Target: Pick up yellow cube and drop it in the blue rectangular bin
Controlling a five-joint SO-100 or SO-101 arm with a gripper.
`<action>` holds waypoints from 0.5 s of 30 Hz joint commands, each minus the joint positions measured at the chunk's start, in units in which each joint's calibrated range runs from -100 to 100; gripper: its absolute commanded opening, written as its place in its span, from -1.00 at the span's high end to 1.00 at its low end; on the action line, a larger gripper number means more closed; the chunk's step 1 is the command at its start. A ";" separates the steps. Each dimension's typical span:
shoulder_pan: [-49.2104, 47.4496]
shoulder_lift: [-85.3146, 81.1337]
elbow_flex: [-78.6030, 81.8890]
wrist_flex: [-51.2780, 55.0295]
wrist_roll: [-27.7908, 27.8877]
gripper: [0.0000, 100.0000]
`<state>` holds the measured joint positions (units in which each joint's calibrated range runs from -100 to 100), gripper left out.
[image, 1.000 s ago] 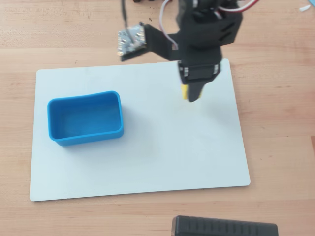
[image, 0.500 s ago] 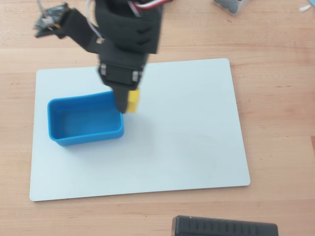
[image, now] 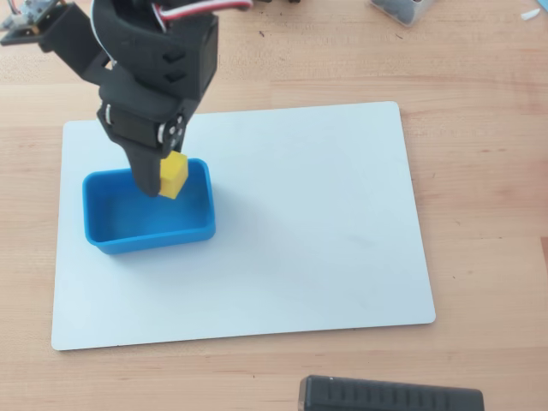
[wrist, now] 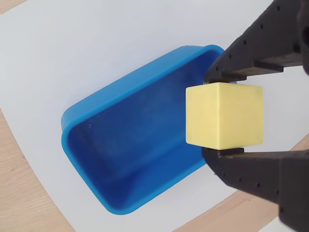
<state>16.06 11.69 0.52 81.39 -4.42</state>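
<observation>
My black gripper (image: 168, 181) is shut on the yellow cube (image: 174, 175) and holds it in the air over the right end of the blue rectangular bin (image: 111, 241). In the wrist view the yellow cube (wrist: 224, 115) sits clamped between the two black fingers (wrist: 251, 174), one above it and one below. The blue rectangular bin (wrist: 84, 108) lies beneath and to the left there, and its inside holds nothing. The arm's body hides the bin's far rim in the overhead view.
The bin rests on a white board (image: 325, 231) on a wooden table (image: 479, 171). A black ribbed object (image: 390, 396) lies at the table's front edge. A small grey-white item (image: 398, 8) sits at the top right. Most of the board right of the bin is bare.
The arm has swung left across the board with the cube in its grip, from the board's upper right to over the bin's right end.
</observation>
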 commanded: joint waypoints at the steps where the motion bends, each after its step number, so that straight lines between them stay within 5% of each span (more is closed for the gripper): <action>1: 1.26 -0.03 -8.97 -0.13 0.68 0.82; 15: 1.78 -0.86 -8.61 0.12 0.59 0.61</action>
<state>17.68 12.70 0.52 81.39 -4.42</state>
